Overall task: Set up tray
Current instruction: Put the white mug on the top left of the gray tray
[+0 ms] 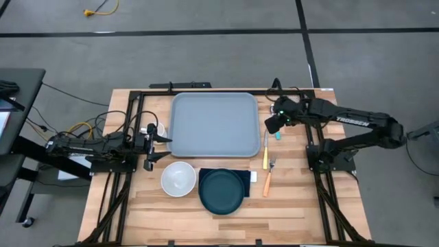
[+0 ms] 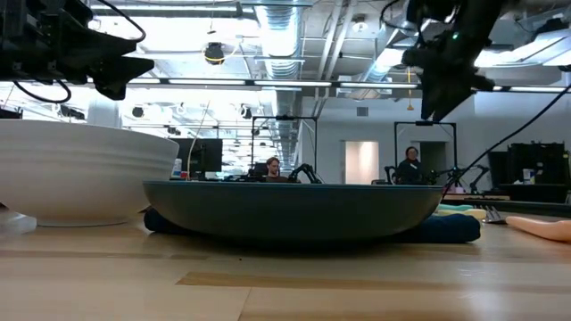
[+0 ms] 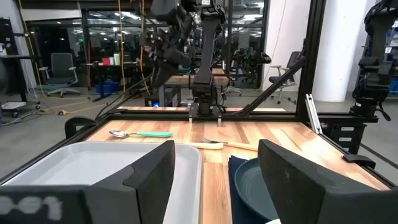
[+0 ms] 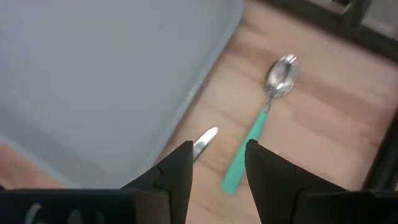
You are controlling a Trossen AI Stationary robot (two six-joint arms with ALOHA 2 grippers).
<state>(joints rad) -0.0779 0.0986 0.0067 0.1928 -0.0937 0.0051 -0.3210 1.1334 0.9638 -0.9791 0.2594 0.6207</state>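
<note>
The light grey-blue tray (image 1: 214, 123) lies flat at the table's far middle. My left gripper (image 1: 162, 147) is open, level with the table just off the tray's left rim (image 3: 93, 165), pointing right. My right gripper (image 1: 271, 125) is open and raised (image 2: 442, 85) above the tray's right rim (image 4: 93, 74), over a teal-handled spoon (image 4: 261, 124) and a knife tip (image 4: 205, 142). A white bowl (image 1: 178, 178) and a dark teal plate (image 1: 221, 190) stand near the front; the plate rests on a navy napkin (image 1: 243, 178).
A yellow-handled knife (image 1: 266, 154) and an orange-handled fork (image 1: 269, 180) lie right of the tray and the plate. Black frame rails (image 1: 130, 137) run along both table sides. Bare wood shows along the near edge (image 1: 219, 230). People sit far behind the table (image 2: 410, 165).
</note>
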